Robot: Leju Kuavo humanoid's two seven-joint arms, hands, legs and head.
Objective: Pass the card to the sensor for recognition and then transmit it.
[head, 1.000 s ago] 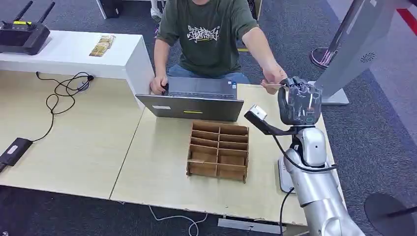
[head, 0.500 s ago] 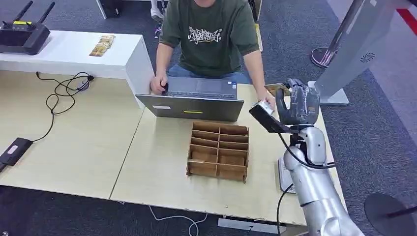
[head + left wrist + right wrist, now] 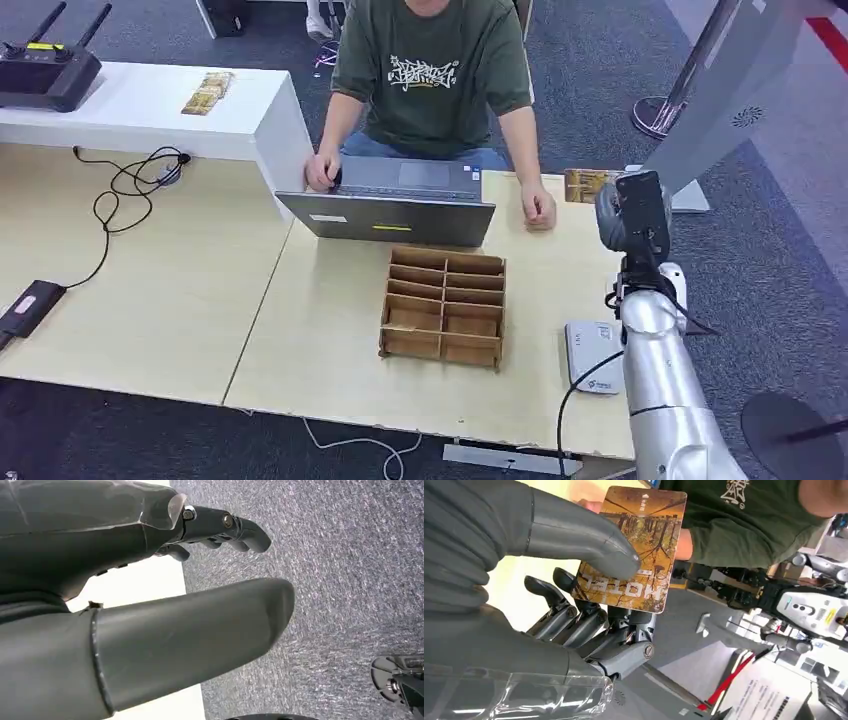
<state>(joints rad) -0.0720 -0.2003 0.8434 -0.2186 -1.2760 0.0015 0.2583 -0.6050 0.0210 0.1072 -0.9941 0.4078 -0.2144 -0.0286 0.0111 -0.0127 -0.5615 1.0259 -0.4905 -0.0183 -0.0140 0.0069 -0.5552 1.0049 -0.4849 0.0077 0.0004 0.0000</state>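
While the right hand (image 3: 574,625) pinches the card (image 3: 634,550) between thumb and fingers, the left hand (image 3: 150,605) hangs empty, fingers apart.

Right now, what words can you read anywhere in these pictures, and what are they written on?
"HOTEL", upside down in the right wrist view, on the card that the right hand pinches.
The smaller print on the card is too small to read.
White lettering on the person's green shirt: too stylised and small to read.
Yellow label on the laptop: too small to read.
Marks on the white sensor pad: too small to read.
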